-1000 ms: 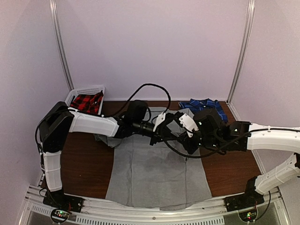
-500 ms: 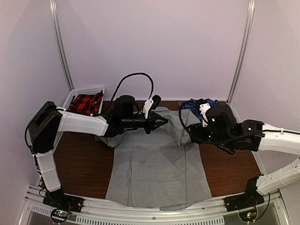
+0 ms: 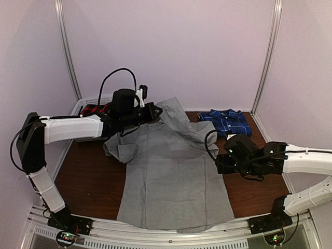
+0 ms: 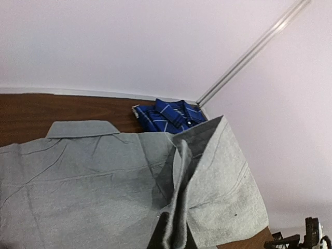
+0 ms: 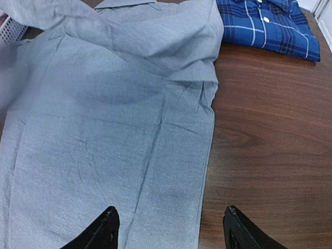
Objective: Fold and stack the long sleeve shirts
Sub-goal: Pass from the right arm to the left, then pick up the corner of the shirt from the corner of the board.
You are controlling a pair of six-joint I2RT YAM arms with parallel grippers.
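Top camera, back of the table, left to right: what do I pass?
white basket → left gripper, shut on a raised sleeve of the grey shirt → blue plaid shirt

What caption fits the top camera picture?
Left gripper holds up grey shirt; right gripper open; blue plaid shirt behind.

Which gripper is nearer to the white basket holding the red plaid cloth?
Left. The left gripper, pinching a sleeve of the grey shirt, is raised just right of the white basket; the right gripper hangs open over the shirt's opposite edge.
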